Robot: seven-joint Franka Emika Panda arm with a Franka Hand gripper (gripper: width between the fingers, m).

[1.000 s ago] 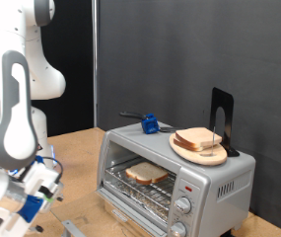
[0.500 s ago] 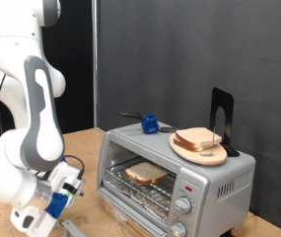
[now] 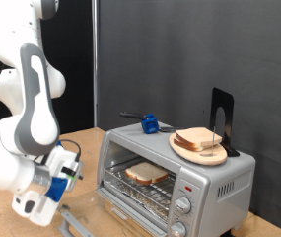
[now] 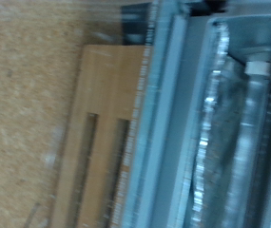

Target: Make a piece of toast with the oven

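Observation:
The silver oven (image 3: 217, 180) stands on the wooden table with its glass door (image 3: 81, 221) folded down and open. One piece of toast (image 3: 146, 174) lies on the wire rack inside. My gripper (image 3: 59, 200) hangs low at the exterior view's left, close above the outer edge of the open door; its fingers are not clear to see. The wrist view is blurred and filled by the door's metal frame (image 4: 168, 114) and the table beside it, with no fingers showing.
On the oven's roof rests a round wooden plate (image 3: 182, 148) with more bread slices (image 3: 199, 139), a blue-handled tool (image 3: 150, 124) and a black upright stand (image 3: 222, 118). Knobs (image 3: 184, 205) and a red light (image 3: 188, 186) are on the front panel. Black curtain behind.
The arm has swung from the far lower left towards the oven, bringing the hand up to the edge of the open door. The bread and plate have not moved.

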